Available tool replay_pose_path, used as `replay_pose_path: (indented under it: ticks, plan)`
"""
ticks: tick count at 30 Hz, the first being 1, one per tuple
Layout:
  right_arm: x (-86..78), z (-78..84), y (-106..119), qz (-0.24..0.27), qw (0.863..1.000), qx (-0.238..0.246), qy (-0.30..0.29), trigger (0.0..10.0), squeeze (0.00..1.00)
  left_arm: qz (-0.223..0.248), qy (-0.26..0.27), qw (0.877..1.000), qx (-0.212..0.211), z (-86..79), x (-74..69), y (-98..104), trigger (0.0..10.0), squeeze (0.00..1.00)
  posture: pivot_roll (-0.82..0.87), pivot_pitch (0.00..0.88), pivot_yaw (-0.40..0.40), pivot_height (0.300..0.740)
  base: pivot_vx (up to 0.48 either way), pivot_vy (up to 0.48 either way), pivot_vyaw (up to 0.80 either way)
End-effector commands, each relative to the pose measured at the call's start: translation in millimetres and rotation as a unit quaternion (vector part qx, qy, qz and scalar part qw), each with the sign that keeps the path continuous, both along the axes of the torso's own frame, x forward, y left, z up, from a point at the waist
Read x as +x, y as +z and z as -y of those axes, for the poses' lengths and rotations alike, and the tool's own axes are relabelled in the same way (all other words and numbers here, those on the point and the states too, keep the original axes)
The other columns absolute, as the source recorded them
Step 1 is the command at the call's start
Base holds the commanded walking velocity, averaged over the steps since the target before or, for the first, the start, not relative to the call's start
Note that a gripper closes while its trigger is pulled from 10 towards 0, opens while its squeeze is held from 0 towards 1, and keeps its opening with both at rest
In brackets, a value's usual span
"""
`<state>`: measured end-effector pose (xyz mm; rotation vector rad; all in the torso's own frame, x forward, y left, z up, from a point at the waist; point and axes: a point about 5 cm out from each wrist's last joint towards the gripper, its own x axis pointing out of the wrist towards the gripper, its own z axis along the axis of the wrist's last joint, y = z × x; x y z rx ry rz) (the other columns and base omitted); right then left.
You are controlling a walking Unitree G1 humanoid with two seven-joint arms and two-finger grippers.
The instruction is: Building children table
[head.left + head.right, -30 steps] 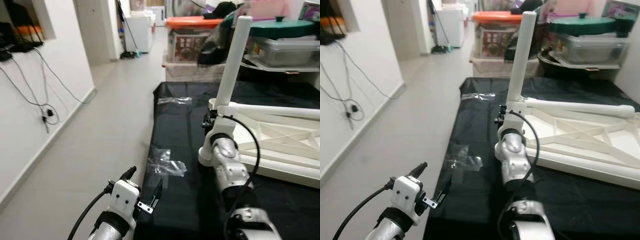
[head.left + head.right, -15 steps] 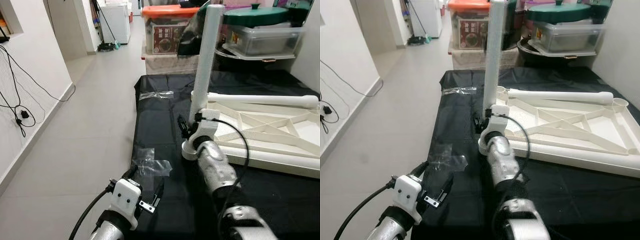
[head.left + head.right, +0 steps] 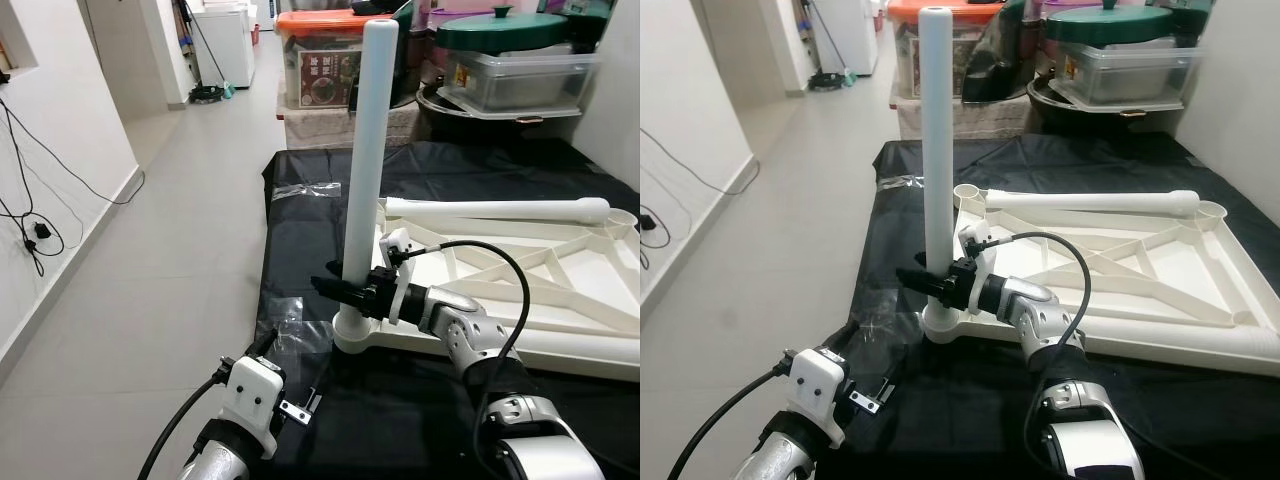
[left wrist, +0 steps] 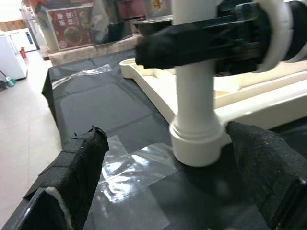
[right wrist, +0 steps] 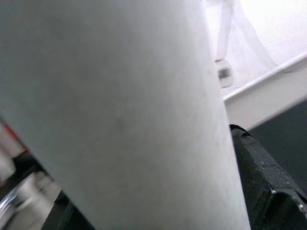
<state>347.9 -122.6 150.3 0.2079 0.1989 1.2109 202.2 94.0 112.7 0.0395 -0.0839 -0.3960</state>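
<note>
The white children's table top (image 3: pixel 560 290) lies upside down on a black sheet (image 3: pixel 310 230). One white leg (image 3: pixel 366 150) stands upright in its near-left corner socket (image 3: pixel 352 335). A second leg (image 3: pixel 500 209) lies along the far edge. My right gripper (image 3: pixel 345 291) is shut on the upright leg just above the socket, reaching in from the right; in the right wrist view the leg (image 5: pixel 120 110) is pressed against a black finger (image 5: pixel 268 182). My left gripper (image 3: pixel 290 375) hovers open, low at the sheet's near-left edge, facing the socket (image 4: pixel 199 139) with nothing between its fingers.
Clear plastic wrap (image 3: pixel 295 325) lies on the sheet beside the socket, and more (image 3: pixel 305 190) lies farther back. Storage boxes and bins (image 3: pixel 330 70) are stacked behind the sheet. Open tiled floor (image 3: pixel 170 230) runs along the left, with a wall and hanging cables (image 3: pixel 35 225).
The camera has swung, shifting the whole scene. My right arm has come round and now clasps the leg from the right side. The left gripper keeps its pose.
</note>
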Motion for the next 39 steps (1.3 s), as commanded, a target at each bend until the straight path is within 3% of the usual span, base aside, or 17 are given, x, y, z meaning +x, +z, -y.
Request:
replay_pose_path:
  ticks: [1, 9, 10, 11, 12, 17, 21, 23, 26, 28, 29, 30, 31, 34, 35, 37, 39]
  plan:
    - [-5.7, -9.1, -2.1, -0.011, 0.998, 0.007, 0.070, 10.0, 0.00, -0.012, 0.003, 1.000, 0.006, -3.6, -0.4, -3.7, 10.0, 0.00, 0.00, 0.000, 0.032, 0.740, 0.000, 0.000, 0.00]
    - [-11.6, -7.2, -3.8, -0.024, 0.991, 0.004, 0.134, 10.0, 0.00, -0.012, 0.004, 1.000, 0.007, -4.2, -1.3, -3.6, 10.0, 0.00, 0.02, 0.000, 0.021, 0.740, 0.000, 0.000, 0.00]
    - [-11.4, -7.2, -3.2, -0.025, 0.990, 0.007, 0.136, 4.0, 0.00, -0.012, 0.004, 1.000, 0.007, -4.0, -1.4, -3.6, 10.0, 0.00, 0.02, 0.000, 0.020, 0.740, 0.000, 0.000, 0.00]
    - [-11.2, -7.2, -2.8, -0.026, 0.990, 0.009, 0.136, 4.0, 0.00, -0.012, 0.004, 1.000, 0.006, -3.9, -1.5, -3.6, 10.0, 0.00, 0.02, 0.000, 0.020, 0.740, 0.000, 0.000, 0.00]
    - [-11.5, -7.6, -2.6, -0.025, 0.990, 0.014, 0.137, 0.0, 0.00, -0.012, 0.004, 1.000, 0.006, -3.7, -1.5, -3.7, 10.0, 0.00, 0.02, 0.000, 0.019, 0.740, 0.000, 0.000, 0.00]
    - [-9.2, -10.5, -4.7, -0.011, 0.994, 0.011, 0.109, 0.0, 0.00, -0.013, 0.004, 1.000, 0.006, -3.7, -1.7, -4.0, 10.0, 0.00, 0.02, 0.000, 0.019, 0.740, 0.000, 0.000, 0.00]
    - [0.5, -18.0, -8.3, 0.013, 1.000, 0.005, 0.003, 0.0, 0.00, -0.015, 0.003, 1.000, 0.005, -3.7, -1.7, -4.4, 10.0, 0.00, 0.02, 0.000, 0.019, 0.740, 0.000, 0.000, 0.00]
    - [1.7, -19.2, -9.1, 0.012, 1.000, 0.006, -0.013, 0.0, 0.00, -0.015, 0.003, 1.000, 0.006, -3.7, -1.7, -4.4, 10.0, 0.00, 0.02, 0.000, 0.019, 0.740, 0.000, 0.000, 0.00]
    - [12.5, -22.7, -11.5, 0.033, 0.988, -0.020, -0.150, 0.0, 0.00, -0.016, 0.002, 1.000, 0.005, -3.7, -2.3, -4.8, 10.0, 0.00, 0.01, 0.000, 0.021, 0.740, 0.000, 0.000, 0.00]
    - [23.2, -16.3, -13.0, 0.024, 0.959, -0.040, -0.281, 0.0, 0.00, -0.016, 0.002, 1.000, 0.005, -3.7, -2.3, -4.9, 10.0, 0.00, 0.01, 0.000, 0.021, 0.740, 0.000, 0.000, 0.00]
    - [23.2, -16.3, -13.0, 0.024, 0.959, -0.040, -0.281, 0.0, 0.00, -0.016, 0.002, 1.000, 0.005, -3.7, -2.3, -4.9, 10.0, 0.00, 0.01, 0.000, 0.021, 0.740, 0.000, 0.000, 0.00]
    - [27.6, -5.2, -16.2, 0.015, 0.925, -0.059, -0.375, 0.0, 0.00, -0.017, 0.002, 1.000, 0.005, -3.7, -2.3, -4.9, 10.0, 0.00, 0.01, 0.000, 0.021, 0.740, 0.000, 0.000, 0.00]
    - [27.6, -5.2, -16.2, 0.015, 0.925, -0.059, -0.375, 0.0, 0.00, -0.017, 0.002, 1.000, 0.005, -3.7, -2.3, -4.9, 10.0, 0.00, 0.01, 0.000, 0.021, 0.740, 0.000, 0.000, 0.00]
    - [22.7, 24.5, -22.1, 0.019, 0.811, -0.115, -0.573, 0.0, 0.00, -0.018, 0.001, 1.000, 0.005, -3.2, -2.8, -5.7, 10.0, 0.00, 0.00, 0.000, 0.022, 0.740, 0.000, 0.000, 0.00]
    - [19.3, 27.9, -23.0, 0.015, 0.792, -0.118, -0.599, 0.0, 0.00, -0.018, 0.001, 1.000, 0.005, -3.2, -2.8, -5.8, 10.0, 0.00, 0.00, 0.000, 0.022, 0.740, 0.000, 0.000, 0.00]
    - [12.1, 28.1, -23.3, 0.000, 0.763, -0.110, -0.637, 0.0, 0.00, -0.018, 0.002, 1.000, 0.005, -3.0, -2.5, -6.2, 10.0, 0.00, 0.00, 0.000, 0.018, 0.740, 0.000, 0.000, 0.00]
    - [7.7, 21.9, -22.4, -0.005, 0.750, -0.099, -0.654, 0.0, 0.00, -0.018, 0.001, 1.000, 0.005, -2.9, -2.4, -6.2, 10.0, 0.00, 0.00, 0.000, 0.018, 0.740, 0.000, 0.000, 0.00]
